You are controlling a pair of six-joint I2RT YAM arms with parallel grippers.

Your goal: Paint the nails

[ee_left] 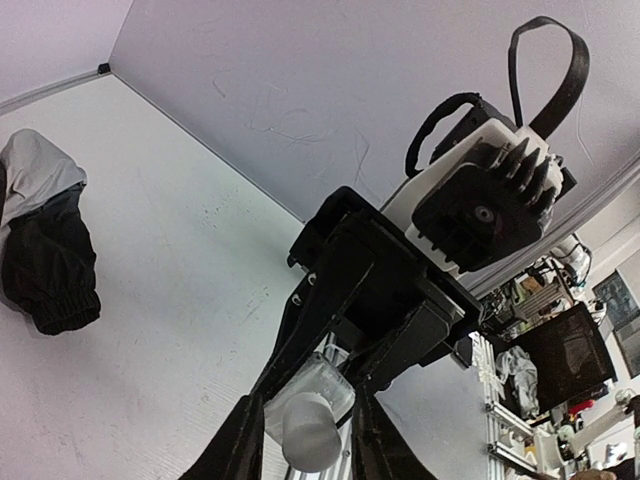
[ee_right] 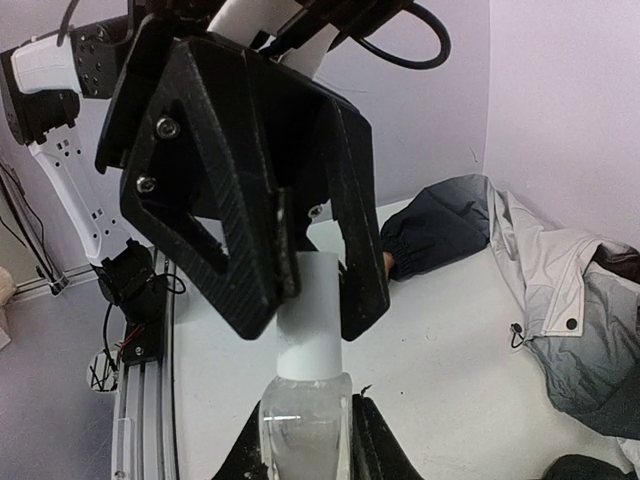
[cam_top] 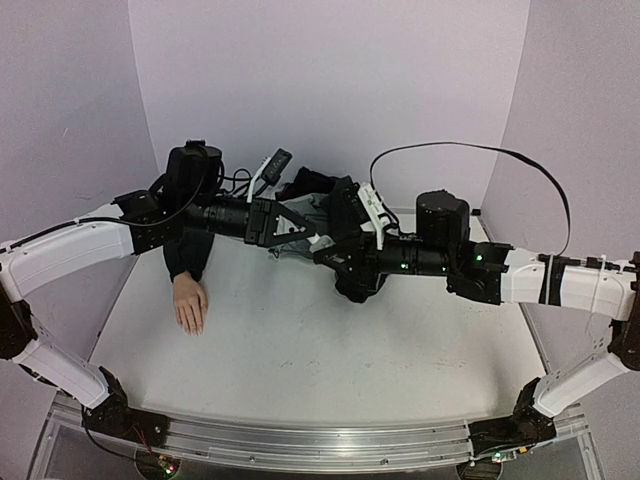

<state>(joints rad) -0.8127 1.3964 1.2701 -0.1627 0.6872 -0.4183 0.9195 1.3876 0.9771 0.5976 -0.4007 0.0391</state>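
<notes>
Between the right gripper's [ee_right: 305, 440] closed jaws sits a small clear glass bottle [ee_right: 303, 410]. Directly above them, the left gripper [ee_right: 320, 295] clamps its white cylindrical cap [ee_right: 308, 340]. Below and well apart from both jaws, the pale flesh-coloured mannequin hand [cam_top: 190, 303] lies on the white table [cam_top: 300, 360], its nails too small to make out.

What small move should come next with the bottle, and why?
Probably the left fingers should twist the white cylindrical cap off: they clamp it, the right fingers hold the small clear glass bottle, and the pale mannequin hand lies apart.
</notes>
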